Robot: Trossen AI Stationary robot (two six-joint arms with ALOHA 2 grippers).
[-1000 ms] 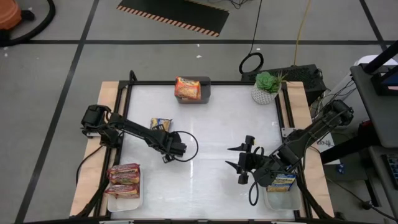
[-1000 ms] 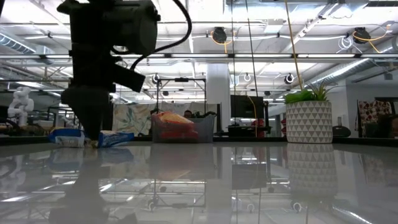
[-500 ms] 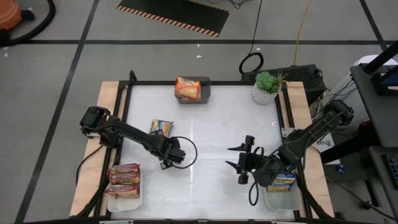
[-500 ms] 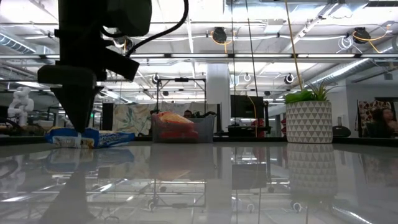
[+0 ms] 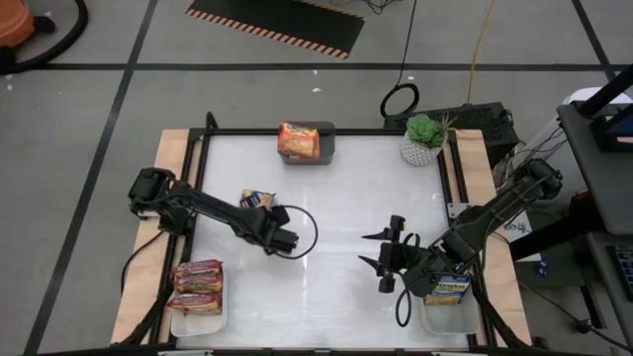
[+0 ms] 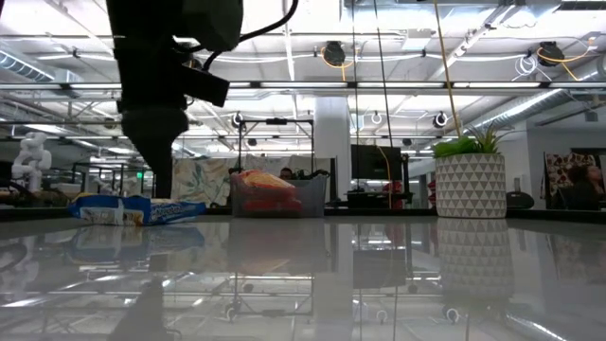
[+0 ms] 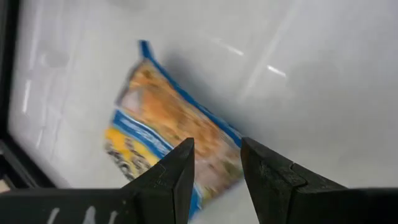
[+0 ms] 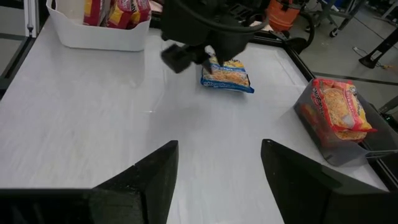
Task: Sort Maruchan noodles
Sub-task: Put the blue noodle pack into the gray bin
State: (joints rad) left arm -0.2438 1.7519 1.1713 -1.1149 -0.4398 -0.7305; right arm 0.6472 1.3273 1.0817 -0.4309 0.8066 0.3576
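The blue-and-yellow Maruchan packet (image 5: 256, 200) lies flat and loose on the table (image 5: 336, 188) near its left edge, while the left gripper (image 5: 285, 240), its fingers (image 7: 177, 174) a narrow gap apart and holding nothing, has risen a little and stayed beside it. That suggests this packet is the next to be picked, bound for the right tray (image 5: 447, 314) where another blue one sits. The right gripper (image 5: 379, 261) hangs spread wide and empty over the table's right half, unmoved; red packets (image 5: 196, 285) fill the left tray (image 5: 198, 320), orange ones (image 5: 298, 139) the grey bin (image 5: 327, 146).
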